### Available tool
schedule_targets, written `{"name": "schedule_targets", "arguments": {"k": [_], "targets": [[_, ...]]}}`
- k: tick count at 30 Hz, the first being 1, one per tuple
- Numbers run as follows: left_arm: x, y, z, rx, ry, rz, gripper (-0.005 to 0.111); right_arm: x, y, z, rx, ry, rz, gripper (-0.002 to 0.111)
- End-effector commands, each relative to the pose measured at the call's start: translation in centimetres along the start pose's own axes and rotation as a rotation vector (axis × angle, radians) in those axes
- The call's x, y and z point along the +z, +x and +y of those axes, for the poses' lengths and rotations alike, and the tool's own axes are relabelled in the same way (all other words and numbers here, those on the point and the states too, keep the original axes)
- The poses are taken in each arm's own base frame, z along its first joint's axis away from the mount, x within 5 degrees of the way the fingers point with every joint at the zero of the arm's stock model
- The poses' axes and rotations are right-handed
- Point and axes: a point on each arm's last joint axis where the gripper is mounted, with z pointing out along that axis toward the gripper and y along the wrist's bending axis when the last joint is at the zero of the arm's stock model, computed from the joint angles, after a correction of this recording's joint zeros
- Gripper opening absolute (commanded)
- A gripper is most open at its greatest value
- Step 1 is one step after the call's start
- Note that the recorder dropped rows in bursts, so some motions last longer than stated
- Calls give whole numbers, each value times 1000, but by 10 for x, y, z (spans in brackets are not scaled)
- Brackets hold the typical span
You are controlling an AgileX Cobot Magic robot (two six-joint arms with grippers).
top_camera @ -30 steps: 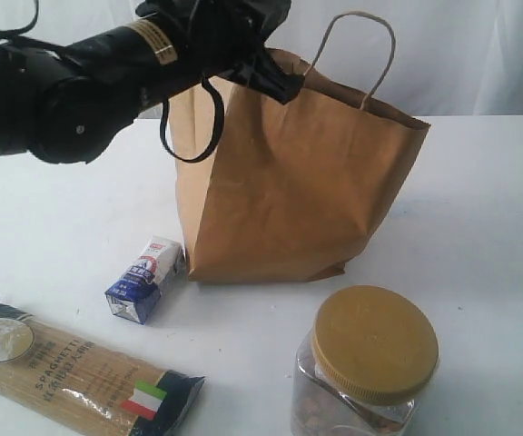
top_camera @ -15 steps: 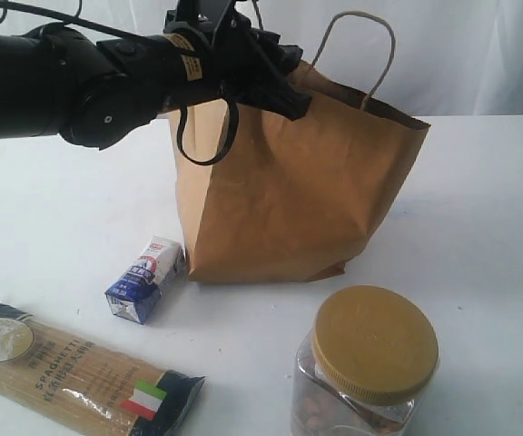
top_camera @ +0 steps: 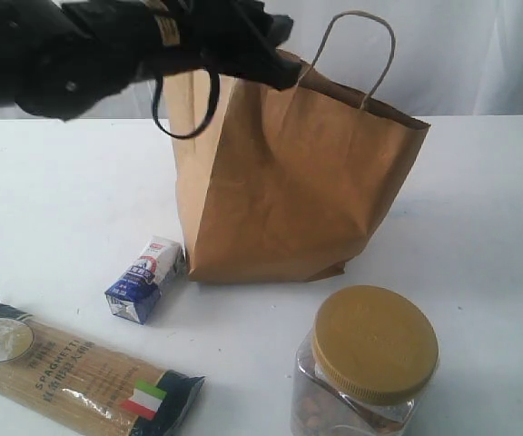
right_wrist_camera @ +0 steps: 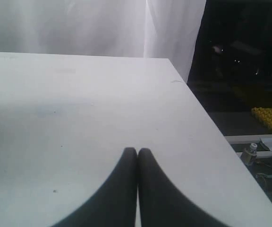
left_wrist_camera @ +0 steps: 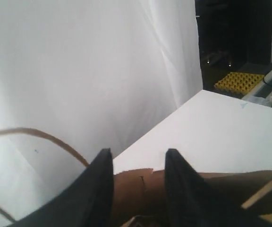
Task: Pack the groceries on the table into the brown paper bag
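1. My left claw (left_wrist_camera: 138, 155) hangs over the top rim of the brown paper bag (top_camera: 289, 182). Its two fingers stand apart with the bag's rim between them.
2. The left arm (top_camera: 80, 45) reaches in from the left of the exterior view and crosses the bag's upper left corner. A black cable loop (top_camera: 184, 104) dangles in front of the paper.
3. My right claw (right_wrist_camera: 137, 151) has its fingers pressed together, gripping nothing, over a bare stretch of the white tabletop (top_camera: 479, 227).
4. The bag stands upright mid-tabletop with its mouth open, one cord handle (top_camera: 361, 27) arching up at the near rim. I cannot see its inside.
5. The small white-blue carton (top_camera: 145, 280) lies on its side just beside the bag's lower left corner.
6. The spaghetti pack (top_camera: 71, 372) lies flat at front left, apart from the carton.
7. The clear jar with mustard lid (top_camera: 370, 354) stands upright at the front, lid on, apart from the bag.
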Motion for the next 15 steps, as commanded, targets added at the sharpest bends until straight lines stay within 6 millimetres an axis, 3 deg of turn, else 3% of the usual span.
{"name": "schedule_targets", "arguments": {"k": [1, 3, 6, 9, 15], "targets": [[-54, -41, 13, 23, -64, 30, 18, 1, 1, 0, -9, 6, 3, 0], [-80, -51, 19, 91, -94, 102, 1, 1, 1, 0, -9, 6, 3, 0], [-115, -58, 24, 168, -123, 203, 0, 1, 1, 0, -9, 6, 3, 0], [-144, -57, 28, 118, -152, 324, 0, 1, 1, 0, -9, 6, 3, 0], [-180, -31, 30, -13, -205, 720, 0, 1, 1, 0, -9, 6, 3, 0]]}}
